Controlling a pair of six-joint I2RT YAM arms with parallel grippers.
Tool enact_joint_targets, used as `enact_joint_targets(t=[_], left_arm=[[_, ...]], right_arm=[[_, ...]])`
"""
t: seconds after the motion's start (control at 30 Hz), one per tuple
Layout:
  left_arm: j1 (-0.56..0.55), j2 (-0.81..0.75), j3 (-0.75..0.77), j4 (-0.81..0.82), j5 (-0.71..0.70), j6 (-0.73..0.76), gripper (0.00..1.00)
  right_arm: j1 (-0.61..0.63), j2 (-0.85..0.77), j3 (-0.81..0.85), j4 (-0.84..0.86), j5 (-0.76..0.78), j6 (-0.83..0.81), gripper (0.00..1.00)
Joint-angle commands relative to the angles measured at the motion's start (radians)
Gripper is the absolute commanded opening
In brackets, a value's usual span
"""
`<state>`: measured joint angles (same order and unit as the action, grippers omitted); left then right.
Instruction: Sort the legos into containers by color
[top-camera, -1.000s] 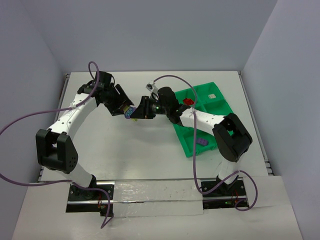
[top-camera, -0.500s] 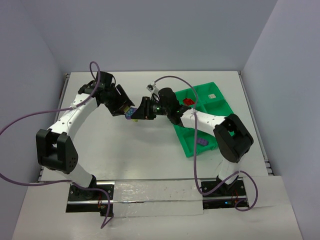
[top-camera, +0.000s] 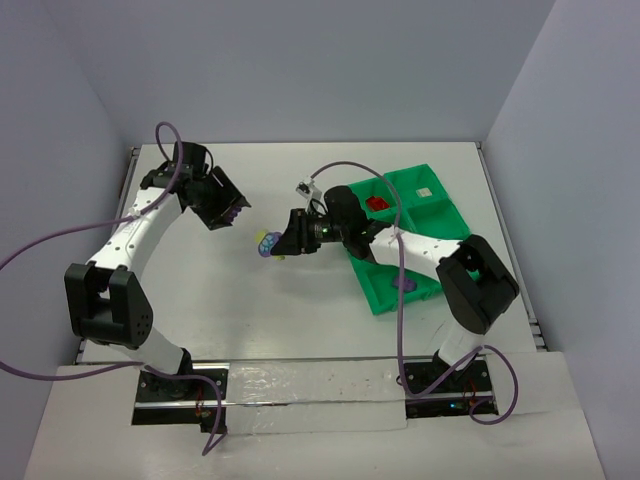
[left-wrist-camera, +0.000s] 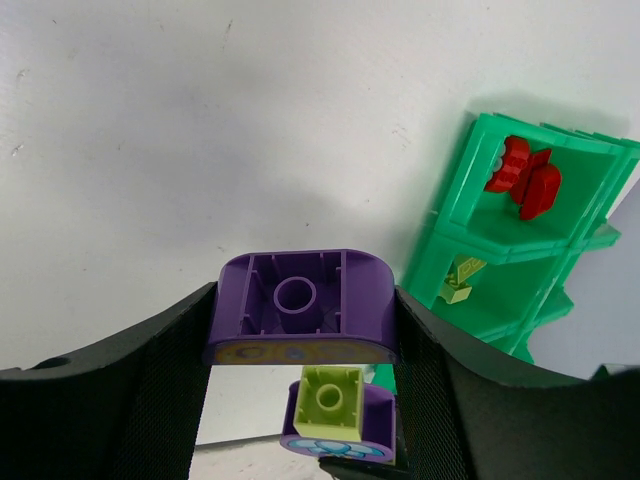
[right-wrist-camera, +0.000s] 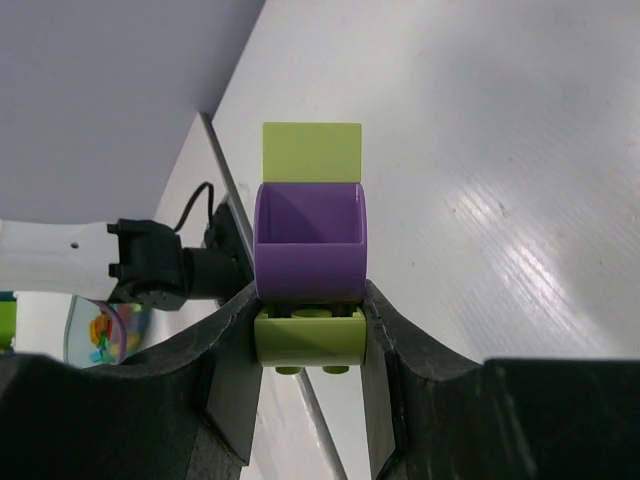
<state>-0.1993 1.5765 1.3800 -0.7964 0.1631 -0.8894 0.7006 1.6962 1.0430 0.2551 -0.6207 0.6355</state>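
Holding a purple arched brick (left-wrist-camera: 300, 290) by its two ends, my left gripper (left-wrist-camera: 303, 312) is clamped tight above the table (top-camera: 200, 290), far left. My right gripper (right-wrist-camera: 308, 345) pinches a yellow-green brick (right-wrist-camera: 308, 335) with a purple piece (right-wrist-camera: 308, 240) stacked on it, mid-table, just left of the green tray (top-camera: 375, 290). A red brick (top-camera: 376, 204) lies in a far compartment.

White table (top-camera: 300, 310), pale lilac-grey walls (top-camera: 320, 60), glossy white strip along near edge (top-camera: 310, 392)
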Motion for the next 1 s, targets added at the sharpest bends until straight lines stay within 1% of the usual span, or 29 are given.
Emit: enact_joint_targets(t=[0.0,0.1,0.17,0.33,0.47,0.8,0.87,0.97], left_arm=[[-0.006,-0.039,-0.02,0.054,0.004,0.001,0.0],[-0.006,-0.039,-0.032,0.045,-0.01,0.007,0.0],[-0.006,-0.039,-0.046,0.029,-0.044,0.017,0.0],[-0.008,-0.06,-0.094,0.045,-0.042,0.019,0.0],[-0.012,-0.052,-0.118,0.048,-0.051,0.024,0.0],[-0.049,0.033,-0.159,0.051,-0.148,0.023,0.0],[-0.058,0.062,-0.159,0.049,-0.155,0.024,0.0],[-0.07,0.058,-0.162,0.06,-0.147,0.019,0.0]], right_arm=[[-0.004,-0.043,-0.001,-0.048,0.018,-0.038,0.0],[-0.005,-0.007,0.068,-0.211,0.1,-0.058,0.0],[-0.006,0.051,0.132,-0.336,0.194,-0.088,0.0],[-0.007,0.112,0.197,-0.455,0.239,-0.114,0.0],[-0.007,0.189,0.249,-0.543,0.224,-0.164,0.0],[-0.006,0.184,0.223,-0.542,0.213,-0.172,0.02],[-0.006,0.183,0.221,-0.545,0.21,-0.172,0.02],[-0.007,0.185,0.222,-0.542,0.206,-0.172,0.03]])
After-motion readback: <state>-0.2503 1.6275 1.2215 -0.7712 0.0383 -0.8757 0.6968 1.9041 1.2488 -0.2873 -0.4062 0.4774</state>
